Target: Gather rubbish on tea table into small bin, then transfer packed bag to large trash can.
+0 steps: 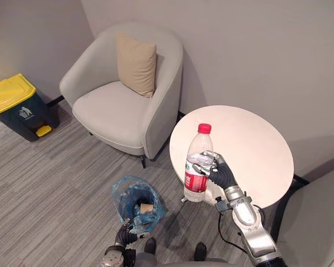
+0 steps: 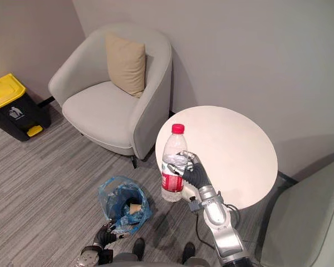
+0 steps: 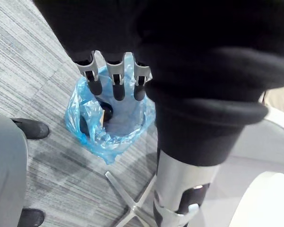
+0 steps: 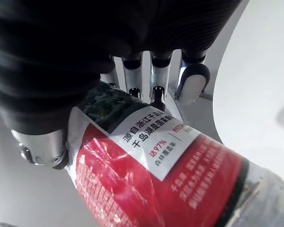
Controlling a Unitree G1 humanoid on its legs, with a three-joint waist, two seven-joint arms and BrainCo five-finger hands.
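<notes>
Low by the robot's front, the left hand (image 1: 124, 235) hangs at the near rim of the bin (image 1: 120, 193). Its fingers (image 3: 114, 87) are loose and nearly straight, pointing into the bin's mouth and holding nothing. The right arm reaches up and forward, forearm raised, with the right hand (image 1: 221, 173) at the near left edge of the round white table (image 1: 250, 139). The bin stands on the carpet beside the table, lined with a blue bag (image 3: 85, 113). A brown cup-like scrap (image 1: 146, 208) and some darker bits lie inside. The right hand's fingers (image 4: 191, 82) and thumb are curled round the red label of a clear bottle (image 1: 197, 167) with a red cap, gripping it upright, between the table edge and the bin. A yellow-lidded trash can (image 1: 14, 103) stands well apart, to the left of the armchair (image 1: 117, 105).
</notes>
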